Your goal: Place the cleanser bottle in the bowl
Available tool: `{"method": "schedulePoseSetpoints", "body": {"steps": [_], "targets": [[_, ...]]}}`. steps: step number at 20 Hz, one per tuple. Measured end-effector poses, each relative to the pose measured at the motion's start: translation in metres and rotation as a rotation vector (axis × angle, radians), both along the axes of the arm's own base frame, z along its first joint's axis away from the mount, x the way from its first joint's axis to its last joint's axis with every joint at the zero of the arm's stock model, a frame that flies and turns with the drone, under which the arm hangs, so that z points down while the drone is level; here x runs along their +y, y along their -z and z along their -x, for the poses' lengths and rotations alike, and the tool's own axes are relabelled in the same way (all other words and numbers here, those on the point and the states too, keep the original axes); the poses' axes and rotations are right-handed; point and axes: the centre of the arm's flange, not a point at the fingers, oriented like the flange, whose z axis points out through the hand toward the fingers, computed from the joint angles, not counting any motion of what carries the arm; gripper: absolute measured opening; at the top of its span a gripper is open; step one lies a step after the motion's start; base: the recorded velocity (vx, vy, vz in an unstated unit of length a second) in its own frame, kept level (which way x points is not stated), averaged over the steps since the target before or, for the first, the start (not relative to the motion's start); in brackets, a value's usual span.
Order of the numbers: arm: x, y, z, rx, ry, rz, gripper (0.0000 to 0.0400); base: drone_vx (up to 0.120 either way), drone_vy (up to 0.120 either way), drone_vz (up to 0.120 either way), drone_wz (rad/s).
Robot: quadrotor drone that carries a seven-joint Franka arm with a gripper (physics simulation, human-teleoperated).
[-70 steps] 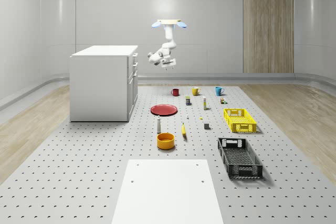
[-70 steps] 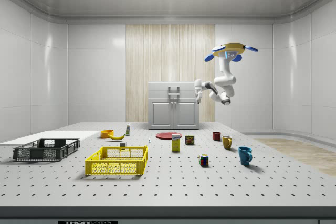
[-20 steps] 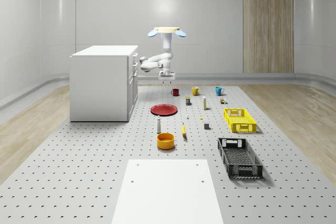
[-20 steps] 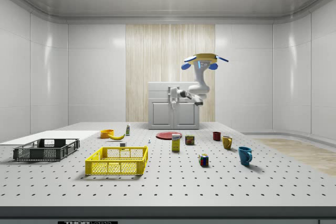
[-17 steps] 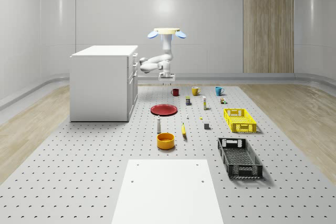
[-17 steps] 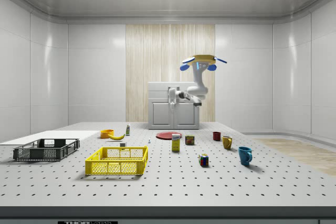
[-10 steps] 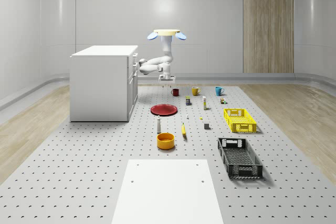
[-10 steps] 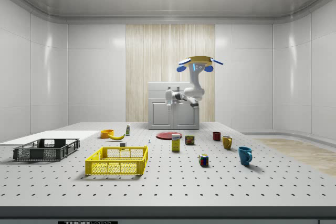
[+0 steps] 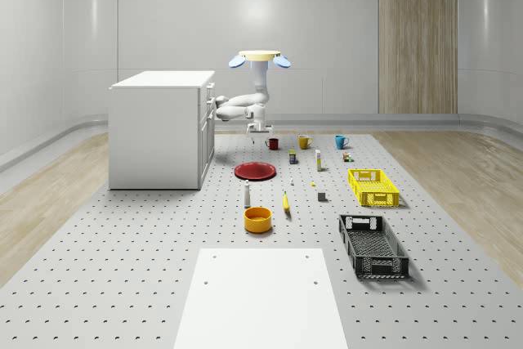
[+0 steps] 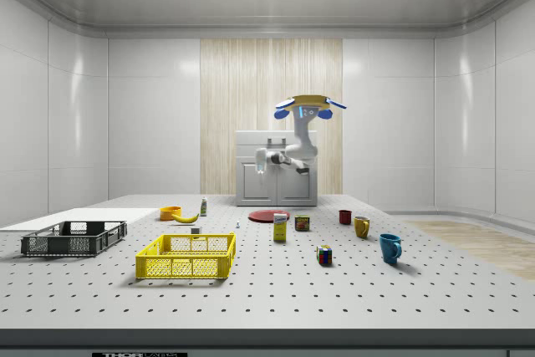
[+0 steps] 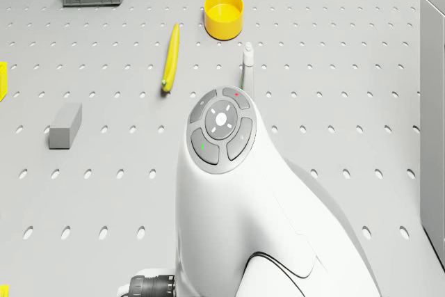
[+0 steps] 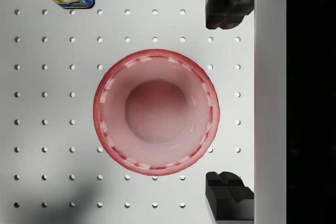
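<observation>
open air above the table, little things close around the bowl

the drone (image 9: 260, 57) hovers high beside the cabinet (image 9: 161, 129), which stands like a big wall on that side. under the spread fingers (image 12: 227, 4) lies the flat red plate (image 12: 156, 111), with bare table around it. the cleanser bottle (image 11: 247, 62) stands near the yellow bowl (image 11: 223, 13), the banana (image 11: 170, 56) just beside them.

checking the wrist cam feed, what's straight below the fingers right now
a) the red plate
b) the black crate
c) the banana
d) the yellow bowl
a: in the wrist view the red plate sits between the two open fingers, and in the whole-scene view the gripper hangs above that plate, with the drone hovering over it, well short of the yellow bowl.
</observation>
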Motion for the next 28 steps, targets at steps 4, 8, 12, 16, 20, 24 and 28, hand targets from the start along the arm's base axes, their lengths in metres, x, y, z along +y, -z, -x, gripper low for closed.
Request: {"method": "schedulePoseSetpoints", "body": {"steps": [4,8,12,16,20,24,28], "targets": [[0.0000,0.0000,0.0000,0.000,0.000,0.000,0.0400,0.120,0.000,0.000,0.000],[0.0000,0.0000,0.0000,0.000,0.000,0.000,0.0400,0.120,0.000,0.000,0.000],[0.0000,0.0000,0.0000,0.000,0.000,0.000,0.0400,0.120,0.020,0.000,0.000],[0.0000,0.0000,0.0000,0.000,0.000,0.000,0.0400,0.120,0.110,0.000,0.000],[0.0000,0.0000,0.0000,0.000,0.000,0.000,0.0400,0.120,0.000,0.000,0.000],[0.0000,0.0000,0.0000,0.000,0.000,0.000,0.0400,0.120,0.000,0.000,0.000],[0.0001,0.0000,0.0000,0.000,0.000,0.000,0.0400,0.120,0.000,0.000,0.000]]}}
